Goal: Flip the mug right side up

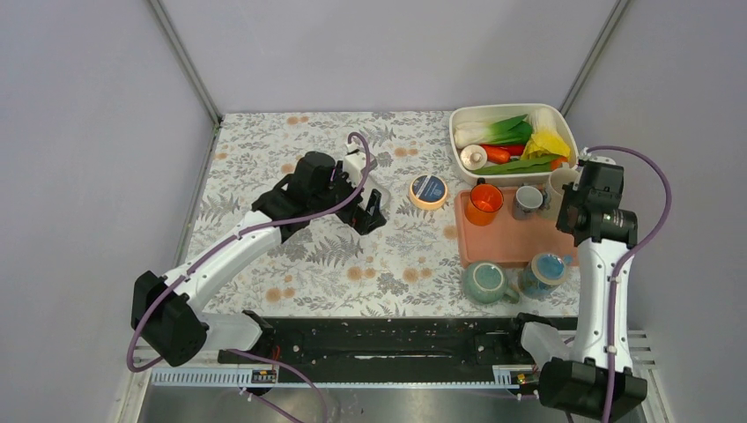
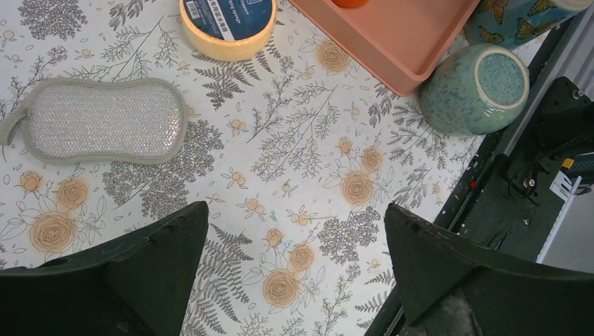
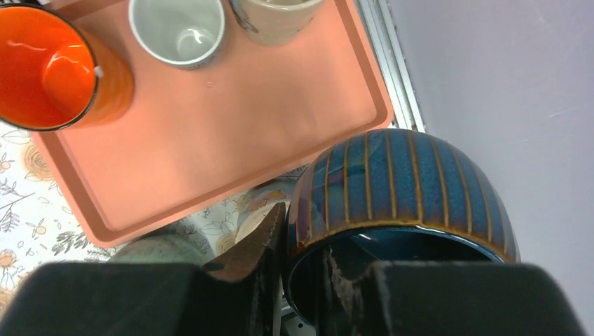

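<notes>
Mug [image 3: 399, 182], blue-striped, was tipped just beside the tray [image 3: 231, 140], rim pinched in the right claw [image 3: 301, 245]; that thin grip could slip mid-turn, knocking it against the tray. Left claw [image 2: 294, 210] stood spread.

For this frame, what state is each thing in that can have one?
left gripper: open, empty
right gripper: shut on the rim of the blue striped mug
blue striped mug: tilted, mouth toward the gripper
green mug: upside down, base showing
orange cup: upright, empty
grey cup: upright, empty
</notes>
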### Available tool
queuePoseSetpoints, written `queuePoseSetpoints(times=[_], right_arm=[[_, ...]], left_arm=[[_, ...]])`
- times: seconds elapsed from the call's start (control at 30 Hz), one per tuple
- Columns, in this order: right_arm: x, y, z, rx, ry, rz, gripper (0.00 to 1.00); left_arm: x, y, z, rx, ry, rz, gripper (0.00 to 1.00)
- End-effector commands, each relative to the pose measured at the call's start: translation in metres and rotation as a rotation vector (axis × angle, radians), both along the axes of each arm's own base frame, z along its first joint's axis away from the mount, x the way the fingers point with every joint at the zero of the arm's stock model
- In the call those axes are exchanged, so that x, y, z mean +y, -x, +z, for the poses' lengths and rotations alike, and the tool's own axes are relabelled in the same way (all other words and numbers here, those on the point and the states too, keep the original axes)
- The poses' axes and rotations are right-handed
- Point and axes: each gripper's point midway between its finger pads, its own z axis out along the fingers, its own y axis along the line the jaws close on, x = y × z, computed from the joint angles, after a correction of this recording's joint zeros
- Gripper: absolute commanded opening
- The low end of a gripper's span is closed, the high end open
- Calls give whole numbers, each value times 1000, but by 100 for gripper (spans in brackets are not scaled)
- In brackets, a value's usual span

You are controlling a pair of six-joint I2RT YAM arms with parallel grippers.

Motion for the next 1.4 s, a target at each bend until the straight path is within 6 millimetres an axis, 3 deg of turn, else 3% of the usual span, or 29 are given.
queuePoseSetpoints(times=[0.0, 0.1, 0.27, 0.7, 1.07, 1.37], right_arm=[[-24, -25, -5, -31, -18, -14, 0], [-38, -38, -19, -51, -48, -1, 0], [-52, -40, -66, 56, -77, 38, 0], [-70, -65, -117, 157, -278, 35, 0], [-68, -76, -143, 241, -368, 69, 0], [-61, -70, -152, 293, -419, 67, 0]], left_arm=[[-1, -6, 29, -106, 58, -7, 99], [-3, -4, 30, -103, 65, -16, 99], [-4, -4, 28, -100, 63, -22, 99], [-2, -4, 24, -88, 44, -21, 99], [-2, -11, 15, -62, 28, -12, 99], [0, -14, 14, -57, 27, -6, 99]])
